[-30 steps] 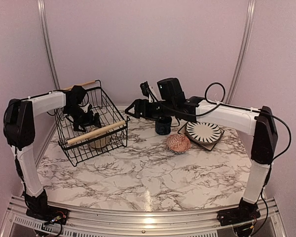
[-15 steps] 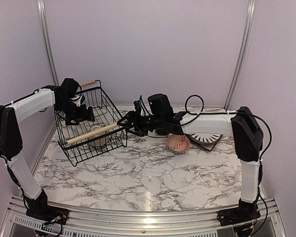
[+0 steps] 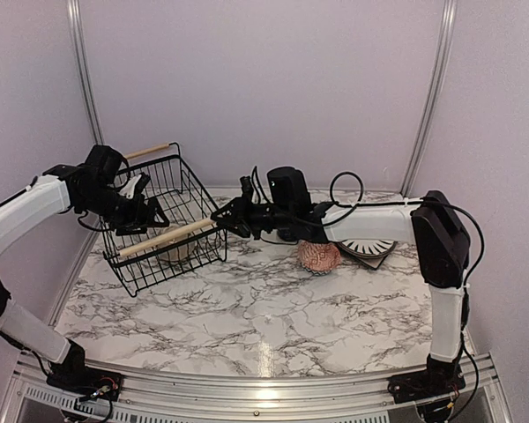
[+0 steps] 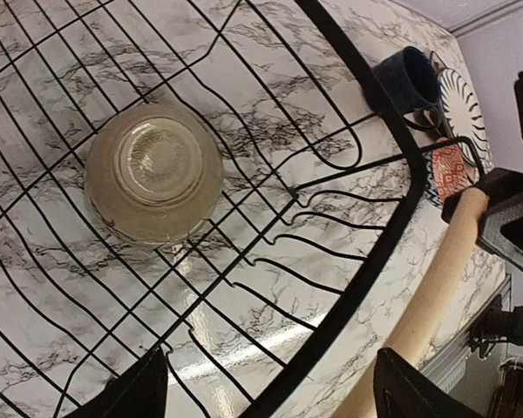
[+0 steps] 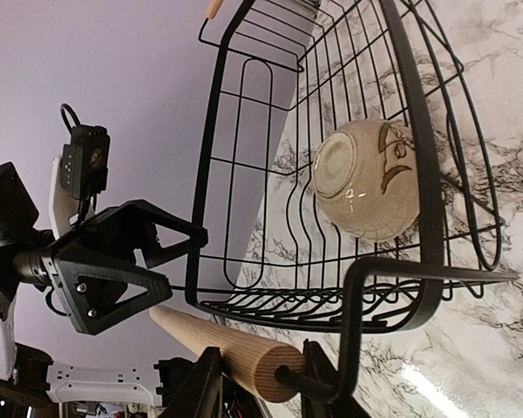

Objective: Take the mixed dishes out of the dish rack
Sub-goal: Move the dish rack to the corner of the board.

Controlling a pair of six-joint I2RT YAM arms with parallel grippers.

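Looks like last-dish time. Got the black wire dish rack (image 3: 187, 187) back-left on the marble table (image 3: 273, 317). Got the right gripper (image 5: 261, 383) clamped on its near wooden handle (image 5: 244, 355), and the left gripper (image 4: 279, 387) wide open, empty, over the basket. Probably calls for dropping straight onto the upside-down cream bowl (image 4: 154, 172) inside, minding wires and flared rim.

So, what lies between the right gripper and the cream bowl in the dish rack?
The wooden handle, between the right gripper's jaws, then the dish rack's wire wall before the cream bowl: the right wrist view shows it.
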